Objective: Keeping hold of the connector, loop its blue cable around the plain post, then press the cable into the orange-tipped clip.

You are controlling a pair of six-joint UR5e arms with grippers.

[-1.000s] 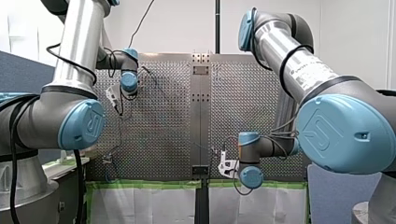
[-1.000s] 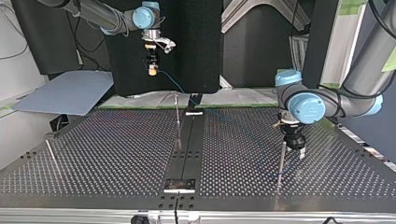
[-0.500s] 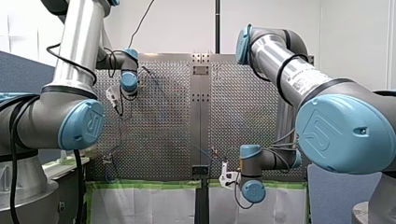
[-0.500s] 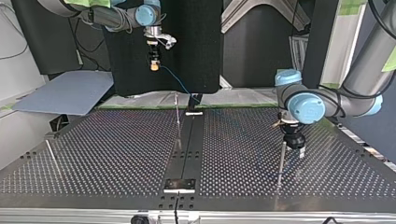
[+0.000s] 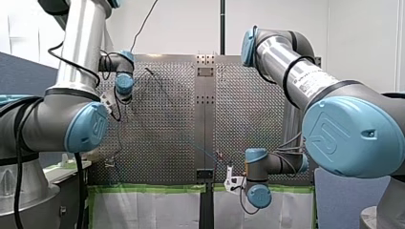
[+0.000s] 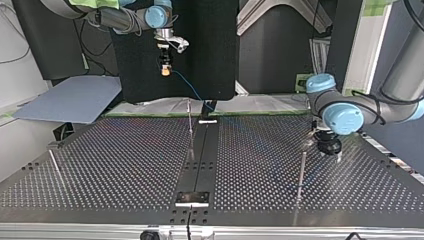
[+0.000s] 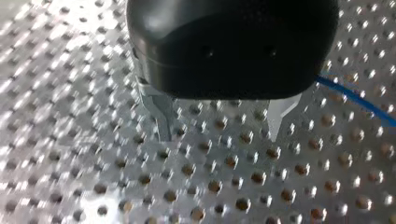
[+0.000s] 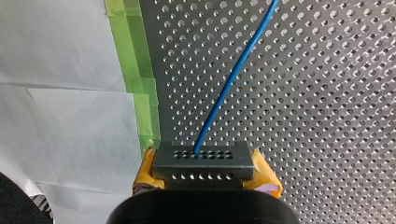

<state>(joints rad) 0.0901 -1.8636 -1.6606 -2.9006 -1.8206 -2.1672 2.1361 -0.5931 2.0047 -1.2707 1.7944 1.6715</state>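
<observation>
Right gripper: my right gripper point(image 8: 205, 171) is clamped on the dark grey rectangular connector point(image 8: 201, 161), with a yellow pad on each short end. That hold leaves the pierced face free, so the cable exits unbent.
Connector position: it is held high in the air above the taped edge of the table, left of centre in the top view. I judge the height serves to lift the cable off the table for routing.
Cable: the thin blue cable point(image 8: 233, 79) leaves the connector's face and runs out over the perforated metal table point(image 8: 327, 93). It is slightly bowed, not drawn tight.
Table edge: a green tape strip point(image 8: 135, 70) and white paper sheets point(image 8: 56, 93) lie below and beside the connector.
Left gripper: my left gripper point(image 7: 219, 133) is black with metal fingers, which are spread with nothing between them, low over the table. The cable passes just beside it, untouched. I judge it is stationed there to guide or press the cable when needed.
Posts: one thin metal post point(image 6: 301, 172) stands near my left gripper, and a second thin post point(image 6: 190, 127) stands by the table's middle strip. The top view does not show which of them bears the orange tip.
Status: the cable appears neither looped round a post nor seated in a clip, so both steps are judged outstanding.
</observation>
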